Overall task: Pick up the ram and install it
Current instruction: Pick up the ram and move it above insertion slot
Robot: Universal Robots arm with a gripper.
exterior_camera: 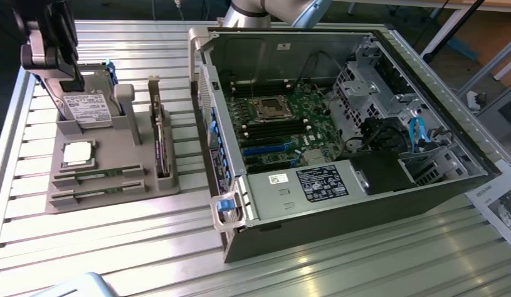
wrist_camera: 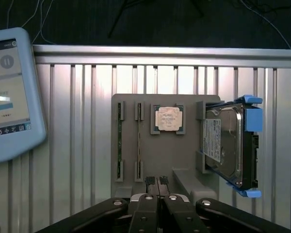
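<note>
Ribbed aluminium table, pale silver, long parallel grooves, dull glare. Dark background with loose cables beyond its edge in the wrist view; metal frame legs and brownish floor at the exterior view's far right.

Matte grey moulded fixture on the exterior view's left, blocky, cut with slots and pockets. Ram: slim green circuit-board stick, small dark chips, standing on edge in the fixture's outermost long slot, untouched. Second green stick in the parallel slot just beside it. Square silver processor flat in a shallow pocket next to that. Hard drive: shiny metal body, white label, blue plastic rails, leaning in the end cradle. Dark expansion card upright, metal bracket on one end.

Open computer case on the exterior view's right, lying on its side, sheet-metal walls, blue plastic latches. Green motherboard inside, black slots around a square socket; silver power supply with a printed label.

Pale blue touchscreen pendant, rounded plastic shell, on the table near the fixture.

Black gripper hovering over the fixture's middle, fingers pressed together, gripping nothing, well apart from the ram.
</note>
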